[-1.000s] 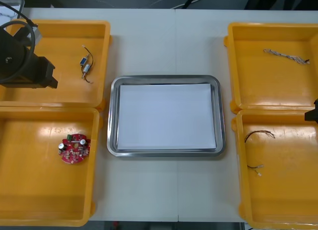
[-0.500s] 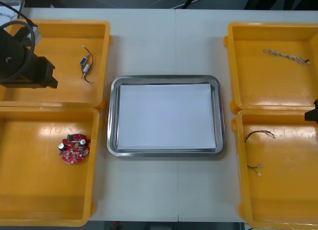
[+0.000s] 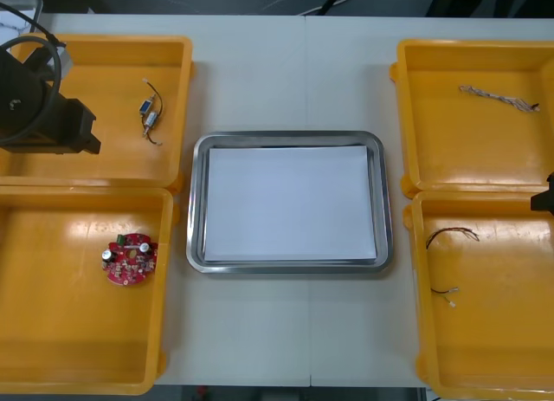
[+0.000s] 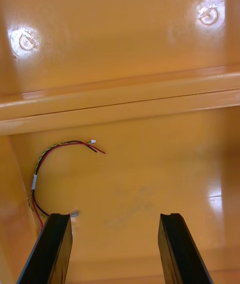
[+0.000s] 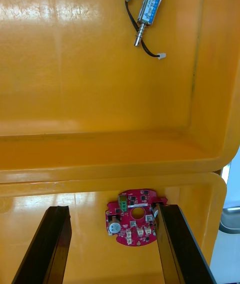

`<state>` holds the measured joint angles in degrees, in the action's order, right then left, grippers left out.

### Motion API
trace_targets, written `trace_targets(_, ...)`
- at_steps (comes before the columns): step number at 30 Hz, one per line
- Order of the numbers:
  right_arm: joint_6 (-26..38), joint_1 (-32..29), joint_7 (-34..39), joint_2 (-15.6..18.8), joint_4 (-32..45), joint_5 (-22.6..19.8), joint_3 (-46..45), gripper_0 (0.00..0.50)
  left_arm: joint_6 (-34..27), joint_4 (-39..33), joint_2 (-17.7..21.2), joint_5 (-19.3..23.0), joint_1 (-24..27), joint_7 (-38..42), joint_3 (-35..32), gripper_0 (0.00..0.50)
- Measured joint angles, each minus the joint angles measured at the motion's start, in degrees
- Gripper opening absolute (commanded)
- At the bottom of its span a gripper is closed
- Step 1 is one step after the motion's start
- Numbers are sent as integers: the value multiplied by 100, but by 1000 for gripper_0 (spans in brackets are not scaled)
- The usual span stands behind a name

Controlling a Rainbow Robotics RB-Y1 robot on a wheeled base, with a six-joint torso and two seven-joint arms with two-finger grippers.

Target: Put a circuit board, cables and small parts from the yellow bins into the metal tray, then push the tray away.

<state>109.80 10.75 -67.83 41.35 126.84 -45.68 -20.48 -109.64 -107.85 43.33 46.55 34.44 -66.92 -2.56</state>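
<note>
**1. Metal tray** (image 3: 197,202), shiny rim, white inside. It sits at the centre of the front view on the light table (image 3: 286,72) with nothing in it.

**2. Round red circuit board** (image 3: 131,258). It lies at lower left, on the floor of the lower-left yellow bin (image 3: 61,332). In the left wrist view one finger covers part of its edge.

**3. Small metal parts** (image 3: 151,112), one blue-bodied, with black leads. They lie at upper left in the upper-left yellow bin (image 3: 104,72). In the left wrist view the blue one is cut off at the picture's edge.

**4. Twisted pale cable** (image 3: 498,97). It lies at upper right in the upper-right yellow bin (image 3: 467,150). Its colours are hard to make out.

**5. Red and yellow cable** (image 3: 450,236), curved. It lies at right in the lower-right yellow bin (image 3: 493,349). A short dark strand lies below it, and I cannot tell whether it is the same cable. In the right wrist view one end runs behind a finger.

**6. Left gripper** (image 5: 112,209). Its fingers are spread and grasp nothing, above the wall between the two left bins. In the front view the black left arm (image 3: 39,106) hides them.

**7. Right gripper** (image 4: 114,216). Its fingers are spread and empty, over the lower-right bin's floor. In the front view it is a black sliver cut off at the right edge.
</note>
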Motion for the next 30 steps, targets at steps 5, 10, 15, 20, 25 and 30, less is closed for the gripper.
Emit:
trace_targets(5,0,0,0,0,0,0,0,500,0,0,0,0,0,0,0,500)
trace_targets(10,0,0,0,0,0,0,0,500,0,0,0,0,0,0,0,500)
trace_targets(15,0,0,0,0,0,0,0,500,0,0,0,0,0,0,0,500)
trace_targets(20,0,0,0,0,0,0,0,500,0,0,0,0,0,0,0,500)
trace_targets(25,0,0,0,0,0,0,0,500,0,0,0,0,0,0,0,500)
trace_targets(30,0,0,0,0,0,0,0,500,0,0,0,0,0,0,0,500)
